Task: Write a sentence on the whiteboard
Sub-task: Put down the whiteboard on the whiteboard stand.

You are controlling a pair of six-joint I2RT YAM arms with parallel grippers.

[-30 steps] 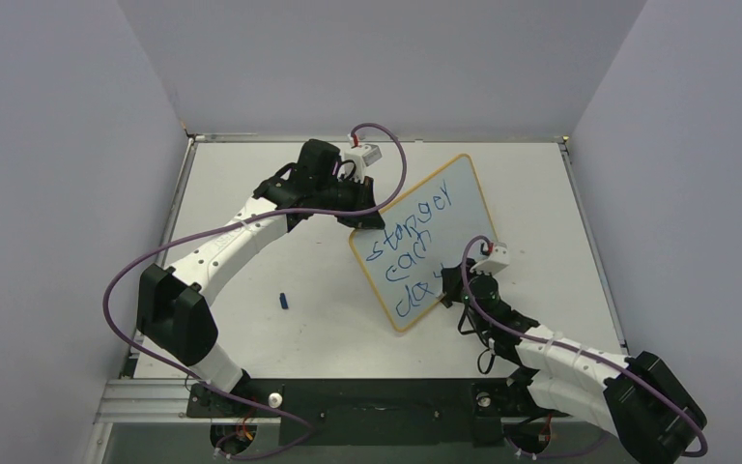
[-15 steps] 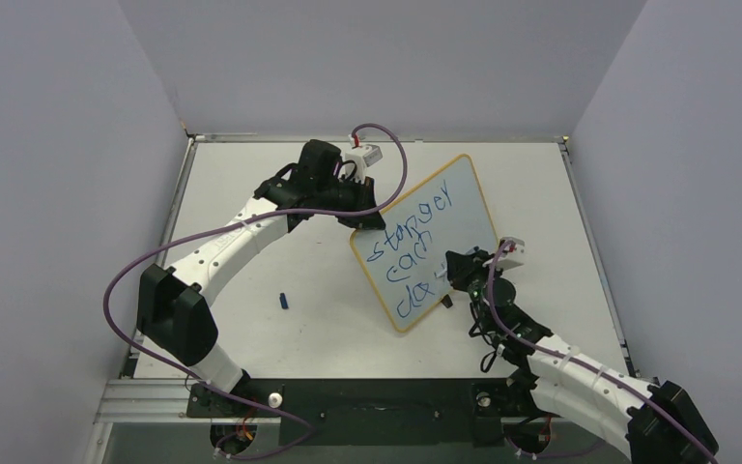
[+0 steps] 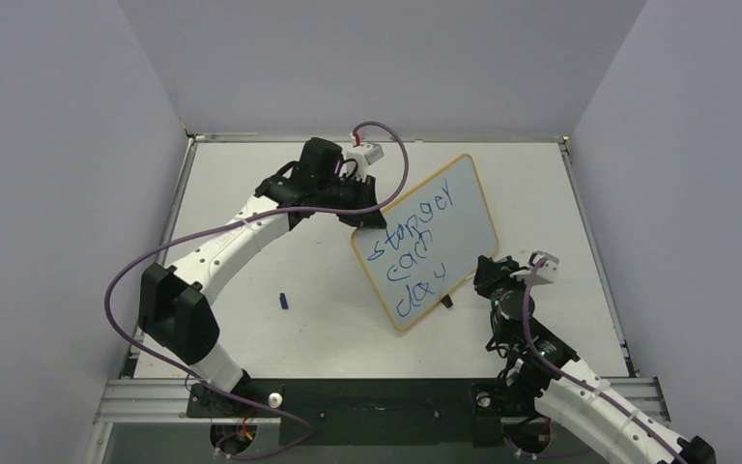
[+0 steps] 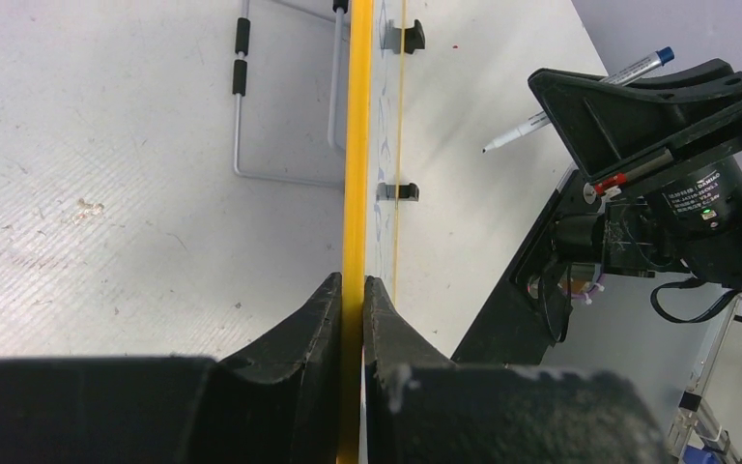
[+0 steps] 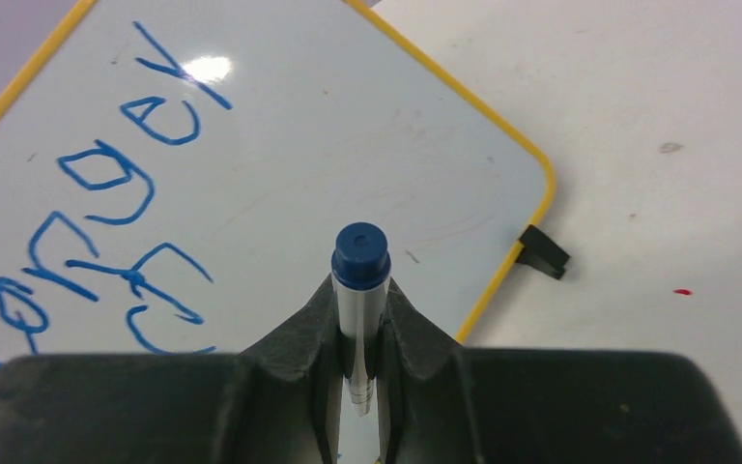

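Whiteboard (image 3: 471,215): glossy, round-cornered, yellow-framed.

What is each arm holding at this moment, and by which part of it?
Left jaws: the whiteboard, pinched on its yellow frame. Right jaws: a marker, gripped on its barrel just below the blue end.

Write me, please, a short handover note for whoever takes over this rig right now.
Left gripper: shut on the frame of the small white, yellow-framed whiteboard, standing mid-table.
Right gripper: shut on the white, blue-ended marker pen, tip off the board, near its right edge.
Done: three lines of blue handwritten words.
Left: probably only releasing board and marker; a small blue piece, perhaps the cap, lies left of the board.
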